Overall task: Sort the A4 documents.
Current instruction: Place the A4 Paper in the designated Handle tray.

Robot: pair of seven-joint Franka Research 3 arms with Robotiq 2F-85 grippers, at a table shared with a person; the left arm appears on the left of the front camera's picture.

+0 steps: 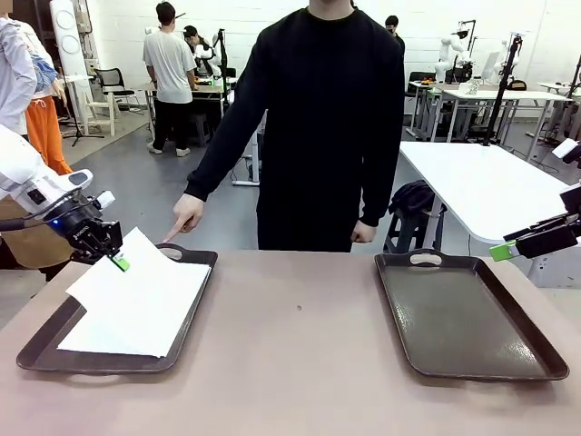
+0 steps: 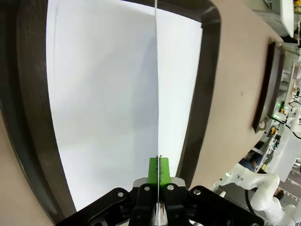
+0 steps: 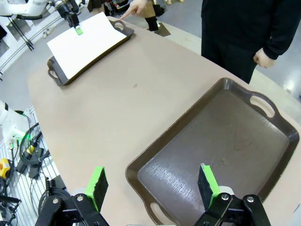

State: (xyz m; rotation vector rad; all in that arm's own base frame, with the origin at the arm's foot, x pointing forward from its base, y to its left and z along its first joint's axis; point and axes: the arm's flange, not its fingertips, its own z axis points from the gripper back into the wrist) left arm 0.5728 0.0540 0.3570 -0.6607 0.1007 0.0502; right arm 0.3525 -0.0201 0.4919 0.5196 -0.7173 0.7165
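My left gripper (image 1: 119, 262), pinched shut on the left edge of the top A4 sheet (image 1: 145, 295), lifts it off the stack in the left tray (image 1: 201, 272) at the tabletop's left edge, long axis toward the person's pointing hand (image 1: 186, 216); my right gripper (image 3: 153, 184) hangs open over the empty right tray (image 1: 472, 318).

White sheets (image 1: 136, 304) on a dark brown tray (image 1: 45, 350). Second dark brown tray (image 1: 467, 318), tan table (image 1: 290, 363). Black gripper (image 1: 118, 262), green pads.

Left tray (image 2: 28, 117) cut off by frame edges (left wrist view); sheet count in A4 documents (image 1: 136, 300) unclear.
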